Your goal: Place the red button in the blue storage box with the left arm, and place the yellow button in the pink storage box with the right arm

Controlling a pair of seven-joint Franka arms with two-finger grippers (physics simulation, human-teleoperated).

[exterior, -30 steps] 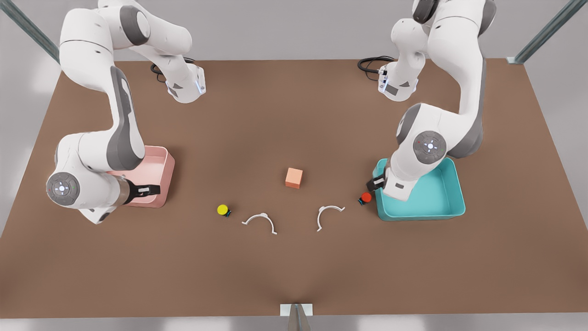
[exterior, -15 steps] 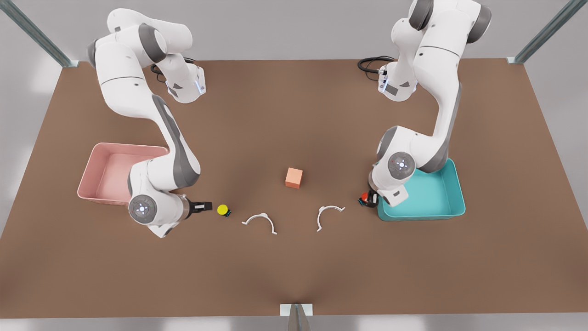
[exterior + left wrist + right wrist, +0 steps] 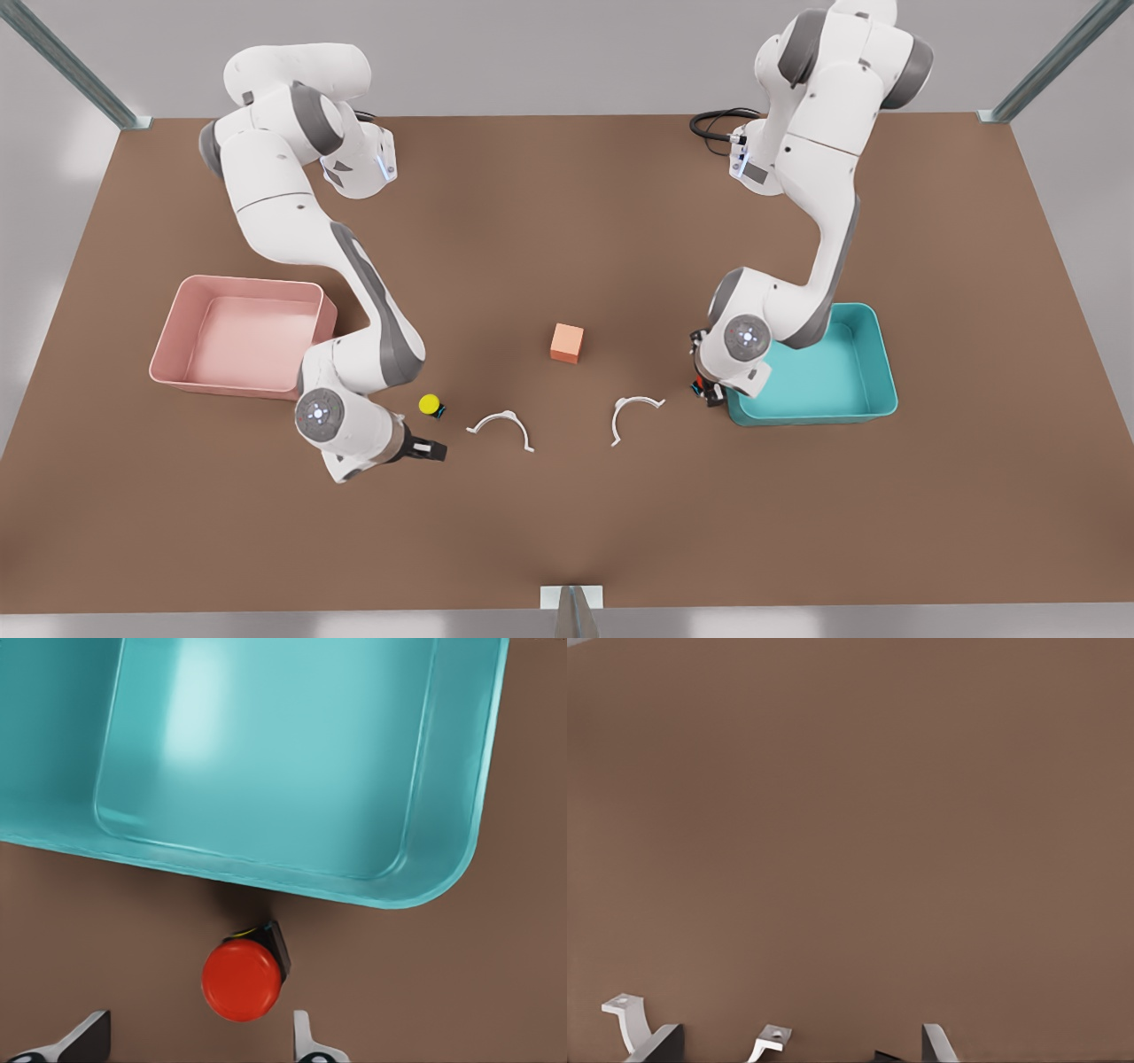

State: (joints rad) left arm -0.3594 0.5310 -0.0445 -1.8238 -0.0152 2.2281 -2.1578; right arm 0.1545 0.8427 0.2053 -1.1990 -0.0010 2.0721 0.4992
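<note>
Your left hand (image 3: 197,1041), fingers spread, hangs directly over the red button (image 3: 242,979) beside the blue storage box (image 3: 266,753). Right hand (image 3: 427,450), also open, sits just past the yellow button (image 3: 430,404).

the red button (image 3: 242,979) sits on the brown table (image 3: 496,974) just beside the blue storage box (image 3: 266,753), between the left gripper's (image 3: 197,1041) spread fingertips (image 3: 306,1041).

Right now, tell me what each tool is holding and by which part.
Nothing is held. The left tool hovers open over the red button beside the blue storage box. The right tool is open near the yellow button.
</note>
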